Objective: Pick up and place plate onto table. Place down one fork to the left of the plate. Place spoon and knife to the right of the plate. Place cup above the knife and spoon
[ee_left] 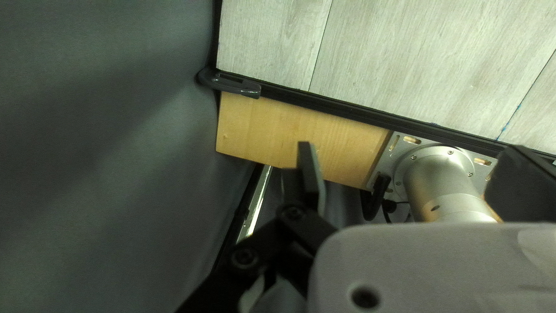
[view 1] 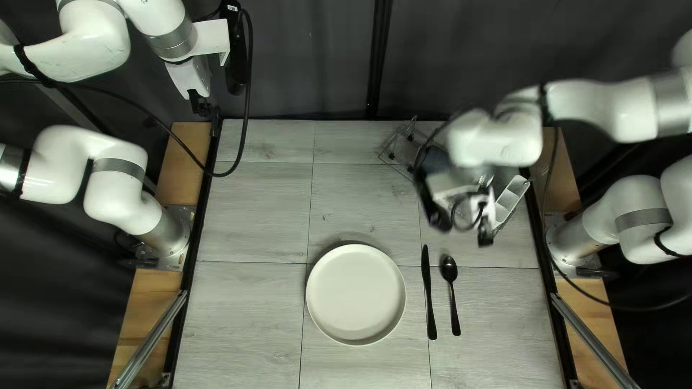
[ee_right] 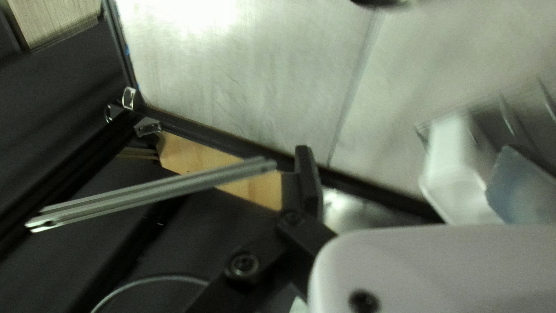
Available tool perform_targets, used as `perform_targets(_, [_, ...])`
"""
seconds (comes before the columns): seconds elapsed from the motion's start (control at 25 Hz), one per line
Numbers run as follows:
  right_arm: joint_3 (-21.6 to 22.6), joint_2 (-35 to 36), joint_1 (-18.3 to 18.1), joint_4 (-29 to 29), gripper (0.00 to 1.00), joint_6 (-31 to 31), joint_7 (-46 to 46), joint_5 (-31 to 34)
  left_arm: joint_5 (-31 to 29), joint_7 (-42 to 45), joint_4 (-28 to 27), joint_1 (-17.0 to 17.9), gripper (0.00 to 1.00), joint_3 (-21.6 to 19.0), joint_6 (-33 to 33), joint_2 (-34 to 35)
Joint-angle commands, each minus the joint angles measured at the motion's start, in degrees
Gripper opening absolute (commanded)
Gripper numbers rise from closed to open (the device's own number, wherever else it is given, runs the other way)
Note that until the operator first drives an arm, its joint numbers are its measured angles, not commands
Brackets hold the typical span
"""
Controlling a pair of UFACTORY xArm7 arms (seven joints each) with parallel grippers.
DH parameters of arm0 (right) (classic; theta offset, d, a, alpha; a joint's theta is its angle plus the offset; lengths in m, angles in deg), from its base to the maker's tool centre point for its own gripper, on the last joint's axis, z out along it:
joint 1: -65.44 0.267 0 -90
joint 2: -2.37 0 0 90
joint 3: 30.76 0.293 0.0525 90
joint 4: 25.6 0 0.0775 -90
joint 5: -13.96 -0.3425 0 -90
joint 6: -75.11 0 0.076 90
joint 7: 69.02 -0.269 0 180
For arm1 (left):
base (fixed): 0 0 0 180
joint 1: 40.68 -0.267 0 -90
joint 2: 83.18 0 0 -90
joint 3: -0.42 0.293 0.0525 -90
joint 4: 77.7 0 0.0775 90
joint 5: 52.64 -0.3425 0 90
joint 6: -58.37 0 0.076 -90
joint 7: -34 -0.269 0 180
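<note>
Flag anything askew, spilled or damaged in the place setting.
Nothing stands out: the plate lies flat, and the knife and spoon lie nearly parallel at its right in the top left view, just slightly slanted.

One table [view 1: 252,209] bears one plate [view 1: 355,294], one knife [view 1: 429,292] and one spoon [view 1: 453,288], plus one wire rack [view 1: 393,155] and one white holder [view 1: 510,196]. How many things the rack holds cannot be told. There are two arms: one left arm [view 1: 119,173], one right arm [view 1: 613,108]. Two metal rails show, one left rail [view 1: 155,333] and one right rail [view 1: 591,342].
</note>
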Motion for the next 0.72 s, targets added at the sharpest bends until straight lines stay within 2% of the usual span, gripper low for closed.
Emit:
perform_targets(0.04, [-3.47,-7.67,-8.46,-4.32,1.0,2.89,-9.93,4.82,0.0,0.0,0.0,0.0,1.0,0.0,0.0,0.0])
perform_targets(0.32, [-2.71,-8.29,-8.91,-4.8,1.0,2.92,-11.12,6.46,0.0,0.0,0.0,0.0,1.0,0.0,0.0,0.0])
perform_targets(0.48, [-3.21,-11.86,-13.62,-4.12,1.0,7.01,-17.19,10.56,0.0,0.0,0.0,0.0,1.0,0.0,0.0,0.0])
perform_targets(0.72, [-2.56,-14.87,-18.93,-5.8,1.0,7.74,-28.14,12.73,0.0,0.0,0.0,0.0,1.0,0.0,0.0,0.0])
